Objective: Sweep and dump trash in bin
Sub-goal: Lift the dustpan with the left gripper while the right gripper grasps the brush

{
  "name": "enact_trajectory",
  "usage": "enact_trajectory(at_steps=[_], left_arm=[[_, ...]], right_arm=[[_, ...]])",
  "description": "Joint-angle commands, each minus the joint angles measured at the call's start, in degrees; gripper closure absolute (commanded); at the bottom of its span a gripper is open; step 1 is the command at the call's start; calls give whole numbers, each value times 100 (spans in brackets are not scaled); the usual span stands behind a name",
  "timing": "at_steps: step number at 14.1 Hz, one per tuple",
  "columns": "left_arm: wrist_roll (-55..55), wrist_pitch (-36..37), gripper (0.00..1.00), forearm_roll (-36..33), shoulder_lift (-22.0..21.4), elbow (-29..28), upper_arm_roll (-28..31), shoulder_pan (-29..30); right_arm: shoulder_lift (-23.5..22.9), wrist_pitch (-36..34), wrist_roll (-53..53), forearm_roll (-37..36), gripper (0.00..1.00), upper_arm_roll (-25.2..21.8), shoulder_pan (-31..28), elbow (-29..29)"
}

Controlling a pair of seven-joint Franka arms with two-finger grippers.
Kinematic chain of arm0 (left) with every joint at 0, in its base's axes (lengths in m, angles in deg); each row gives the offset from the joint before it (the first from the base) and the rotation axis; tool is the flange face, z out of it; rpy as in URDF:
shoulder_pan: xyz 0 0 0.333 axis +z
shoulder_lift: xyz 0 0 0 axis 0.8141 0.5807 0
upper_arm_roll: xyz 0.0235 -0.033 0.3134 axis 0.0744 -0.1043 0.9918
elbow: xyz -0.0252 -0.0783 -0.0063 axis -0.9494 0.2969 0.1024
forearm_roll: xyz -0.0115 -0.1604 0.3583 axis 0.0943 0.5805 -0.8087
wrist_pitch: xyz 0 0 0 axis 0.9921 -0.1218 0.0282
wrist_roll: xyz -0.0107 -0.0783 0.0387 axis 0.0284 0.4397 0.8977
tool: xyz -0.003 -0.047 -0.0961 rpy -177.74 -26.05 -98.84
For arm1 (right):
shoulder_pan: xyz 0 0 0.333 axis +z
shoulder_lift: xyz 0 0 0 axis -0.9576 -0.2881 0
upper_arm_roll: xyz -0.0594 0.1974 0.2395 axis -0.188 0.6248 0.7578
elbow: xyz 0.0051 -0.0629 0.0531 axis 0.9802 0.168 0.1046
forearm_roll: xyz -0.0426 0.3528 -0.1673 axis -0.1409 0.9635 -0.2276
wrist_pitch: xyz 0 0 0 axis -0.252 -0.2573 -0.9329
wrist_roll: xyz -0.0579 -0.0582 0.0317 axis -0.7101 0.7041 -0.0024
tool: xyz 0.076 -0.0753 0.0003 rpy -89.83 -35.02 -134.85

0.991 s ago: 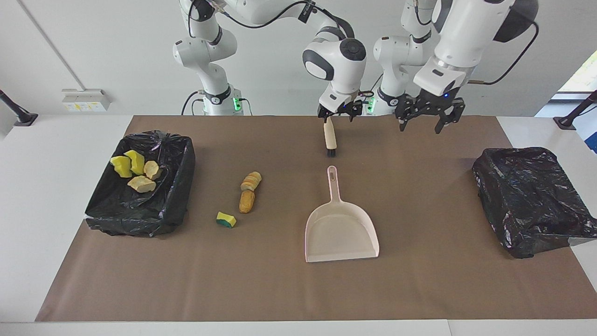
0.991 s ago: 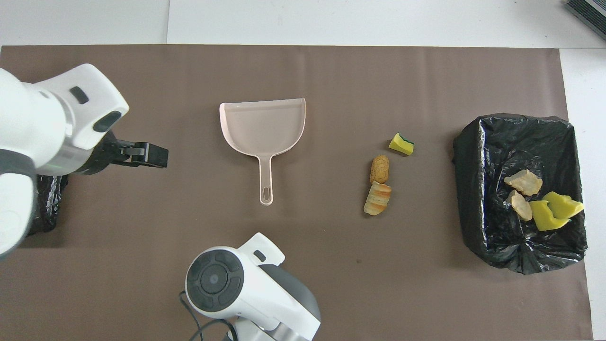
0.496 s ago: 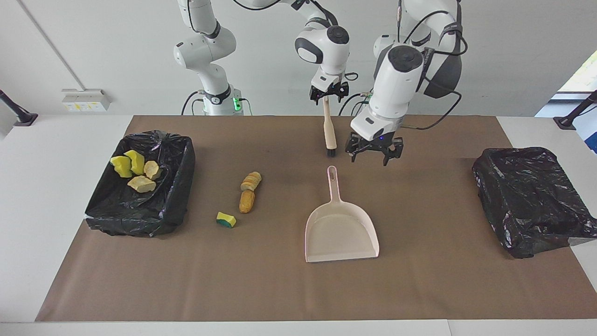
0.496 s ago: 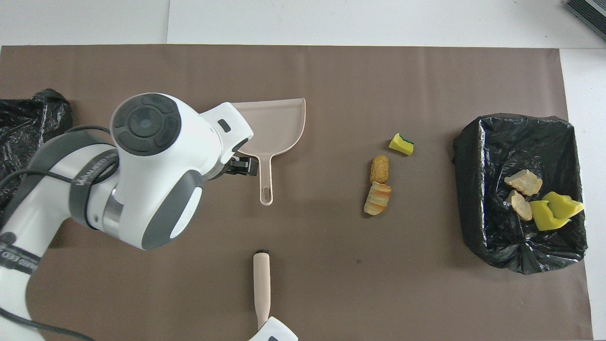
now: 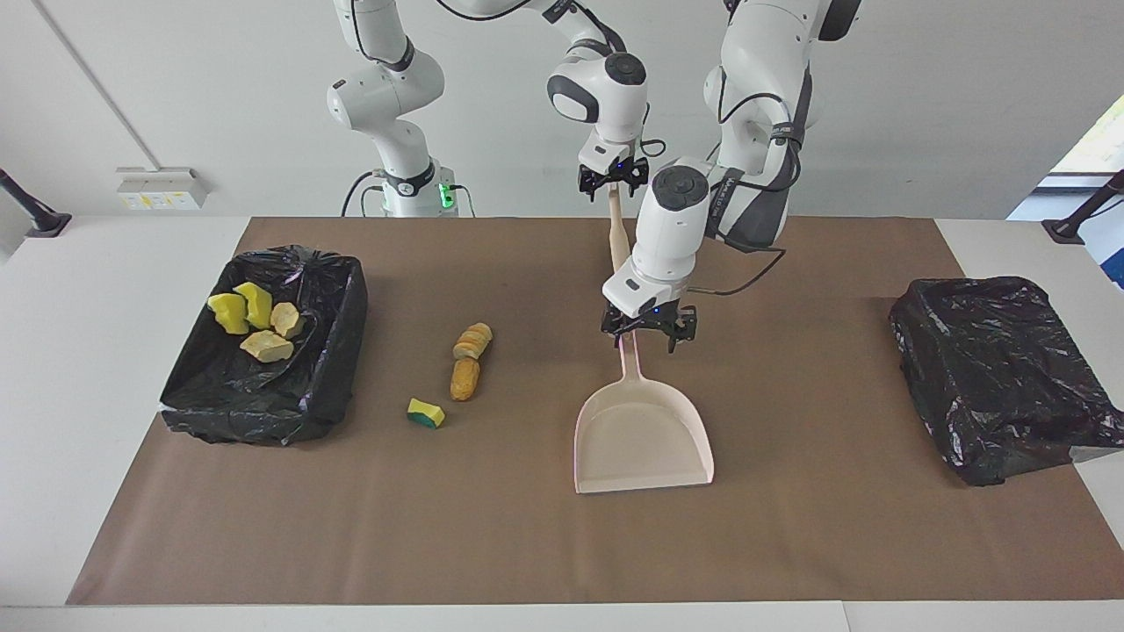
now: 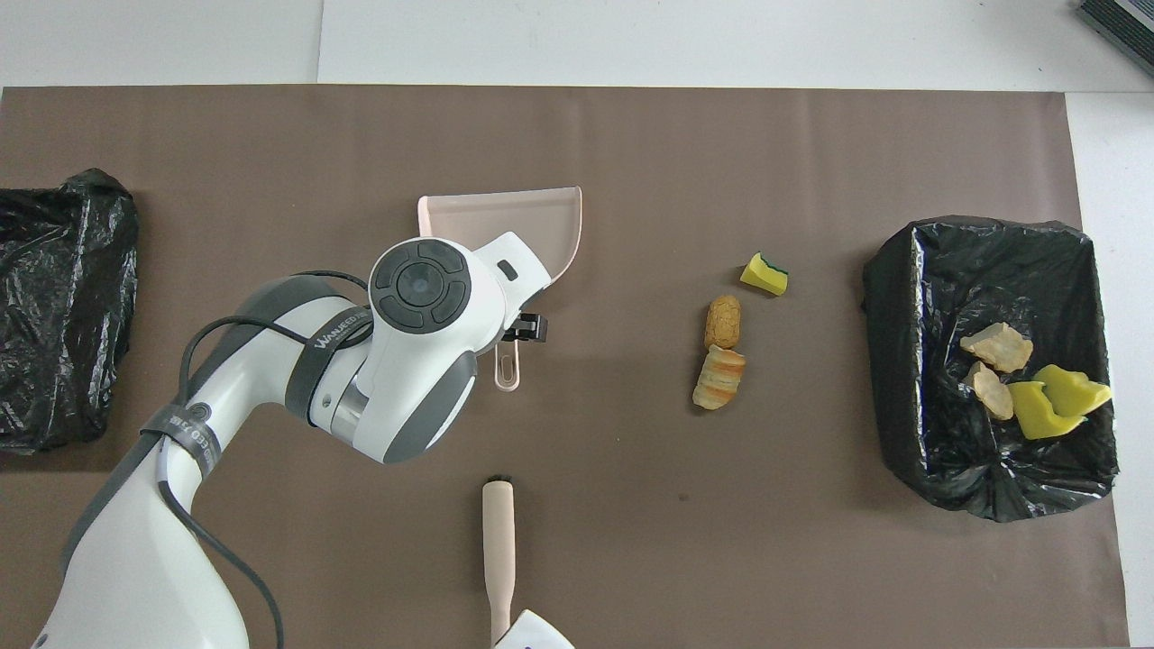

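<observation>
White lettering on the left arm's grey sleeve (image 6: pixel 335 332), too small to read with certainty.

Trash (image 5: pixel 465 362) in seven bits. Mid-frame on the brown surface (image 5: pixel 492 544): two golden-brown bread-like pieces end to end, plus a green-backed yellow sponge chunk (image 5: pixel 426 412) just below them in the facing view. Four more in the black-lined bin (image 5: pixel 263 417) at the right arm's end: two bright yellow chunks, two pale beige lumps.

Left gripper (image 5: pixel 647 338) spread, hovering above the beige dustpan (image 5: pixel 641 439) handle at centre frame. Right gripper (image 5: pixel 615 182), upper centre, closing on the hand brush (image 5: pixel 617 233).

white wall (image 5: pixel 966 105), wall socket (image 5: pixel 160 188), window (image 5: pixel 1093 140)
</observation>
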Motion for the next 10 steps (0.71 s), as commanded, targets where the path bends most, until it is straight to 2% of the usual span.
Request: enact_trajectory(at_steps=[1,4,5,6,7,8,9,10], left_arm=[[232,-374,0,-130,138,-62,61,-124],[363,-435,0,-130,253,-62,61,-133],[390,-444,7,-130,253,-62,61,-133],[390,-445,28,-156,253,-53,61,-133],[390,-445,54,-217,270,-18,61,-124],[381,-462,67,-287,323,43,61,-115],[372,-453,71,-297,323,52,61,-107],[372,-436,81,-297,323,52,61,-107]], right_arm=[[122,185,117,198,100,-10,11,141],[96,229,73,198,100,-18,2,123],[44,221,64,198,100,-19,-15,71],[8,134,56,198,100,-36,-24,-34],[52,-33,3,198,100,-62,-33,-78],[139,-260,-32,190,100,-80,-77,-114],[314,-437,-50,198,100,-80,-138,-149],[516,-673,-59,198,100,-80,-226,-158]])
